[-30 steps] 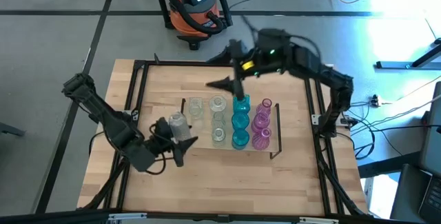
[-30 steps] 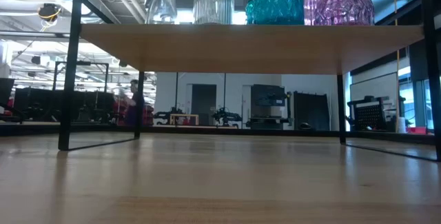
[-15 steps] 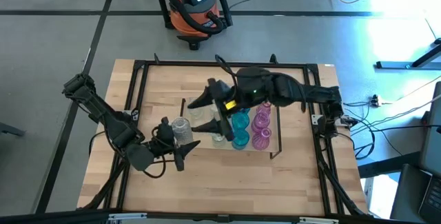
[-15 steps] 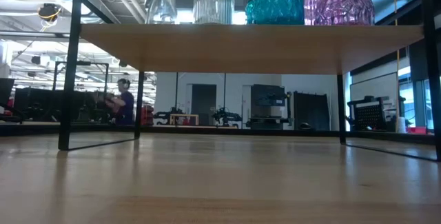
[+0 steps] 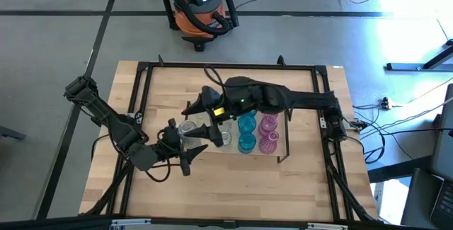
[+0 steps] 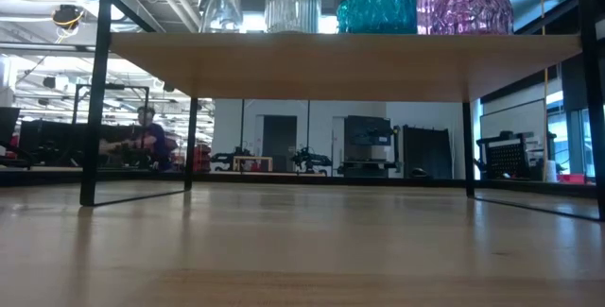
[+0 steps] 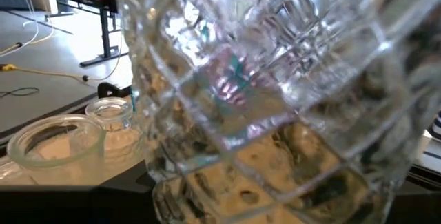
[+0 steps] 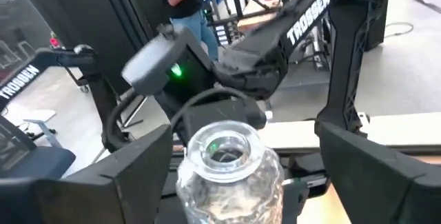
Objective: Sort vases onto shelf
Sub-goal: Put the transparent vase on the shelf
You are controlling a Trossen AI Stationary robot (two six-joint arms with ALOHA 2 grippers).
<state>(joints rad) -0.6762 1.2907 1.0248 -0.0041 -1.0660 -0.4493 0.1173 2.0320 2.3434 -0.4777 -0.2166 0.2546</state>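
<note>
Right now we are holding a clear cut-glass vase [image 5: 185,127] in our left pincer [image 5: 185,145] at the shelf's [image 5: 277,139] left end, while our right pincer [image 8: 238,162] is straddling its neck, fingers spread, not touching. Glass seems rigid, slick, breakable; we judge the neck best for gripping.

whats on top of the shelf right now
Clear, teal and pink vases stand in rows on the shelf. The right gripper and its arm cover the clear ones at the back, so no full count.
</note>
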